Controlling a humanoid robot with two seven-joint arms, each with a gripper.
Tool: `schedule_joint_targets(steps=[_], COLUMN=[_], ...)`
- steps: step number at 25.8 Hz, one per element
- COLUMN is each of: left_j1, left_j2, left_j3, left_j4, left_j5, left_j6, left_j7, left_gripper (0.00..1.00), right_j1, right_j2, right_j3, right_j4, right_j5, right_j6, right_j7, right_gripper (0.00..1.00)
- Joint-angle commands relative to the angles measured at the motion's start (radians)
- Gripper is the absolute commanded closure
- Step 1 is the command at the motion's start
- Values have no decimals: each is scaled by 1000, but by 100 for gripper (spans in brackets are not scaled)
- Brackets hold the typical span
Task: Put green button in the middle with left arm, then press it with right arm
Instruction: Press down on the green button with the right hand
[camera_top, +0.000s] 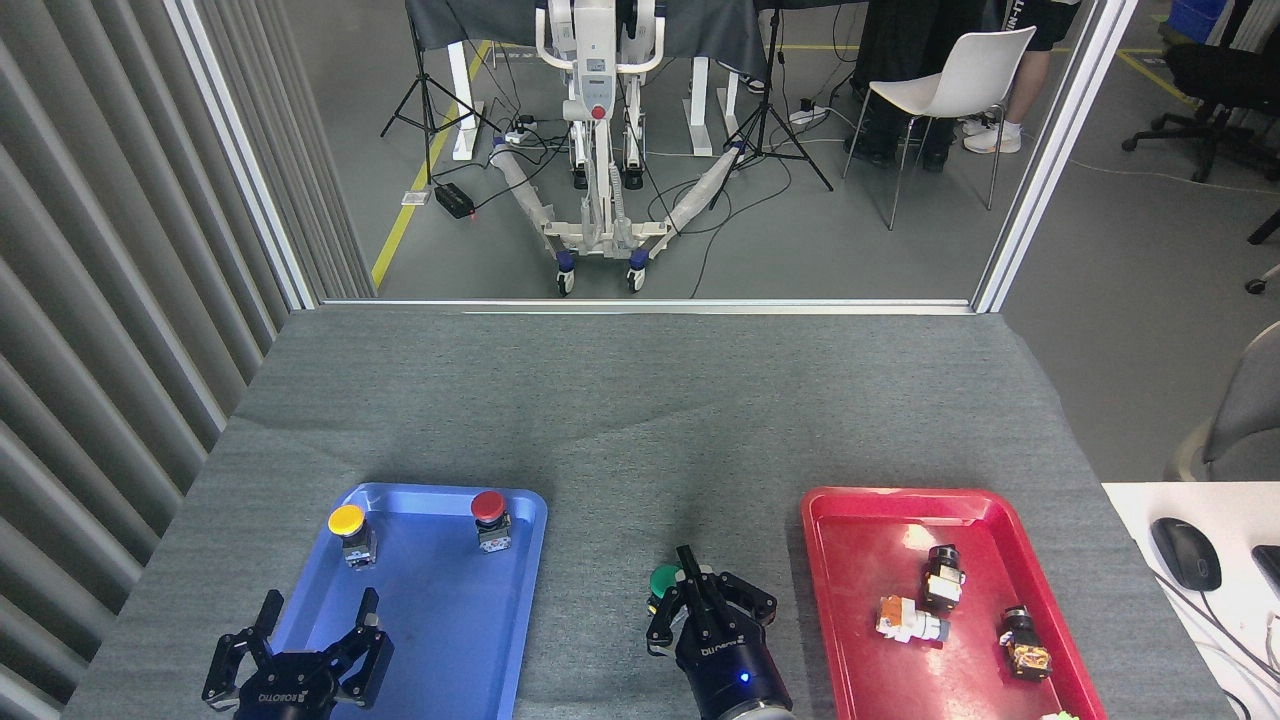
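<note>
Green button (662, 580) on the middle (620, 440), just beyond right gripper (700, 600); blue tray (450, 640) left, red tray (960, 650) right.

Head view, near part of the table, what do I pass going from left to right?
left gripper → yellow button → red button, both on the blue tray → right gripper, covering part of the green button → red tray with small parts.
</note>
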Motion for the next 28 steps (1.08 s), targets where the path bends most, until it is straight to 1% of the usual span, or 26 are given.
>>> schedule_joint_targets(steps=[1, 5, 8, 13, 24, 26, 28], left_j1=[-3, -3, -3, -3, -2, -3, -2], left_j2=[0, -1, 0, 0, 0, 0, -1], left_j3=[2, 4, 4, 4, 4, 4, 5], left_j4=[5, 8, 9, 6, 6, 5, 5], left_j5=[5, 11, 13, 31, 36, 36, 36], left_j6=[-1, -1, 2, -1, -1, -1, -1], left_j7=[0, 0, -2, -2, 0, -2, 0], left_gripper=[1, 1, 1, 1, 1, 1, 1], right_j1=[-5, -28, -36, -36, -39, -41, -39], right_j2=[0, 0, 0, 0, 5, 11, 11], right_j3=[33, 58, 67, 68, 53, 50, 48], right_j4=[37, 104, 114, 158, 141, 132, 100], right_j5=[-1, 0, 0, 0, -15, -15, -16], right_j6=[29, 46, 55, 69, 69, 70, 73], right_j7=[-1, -1, -3, -9, -35, -36, -36], right_gripper=[100, 100, 100, 100, 100, 100, 100])
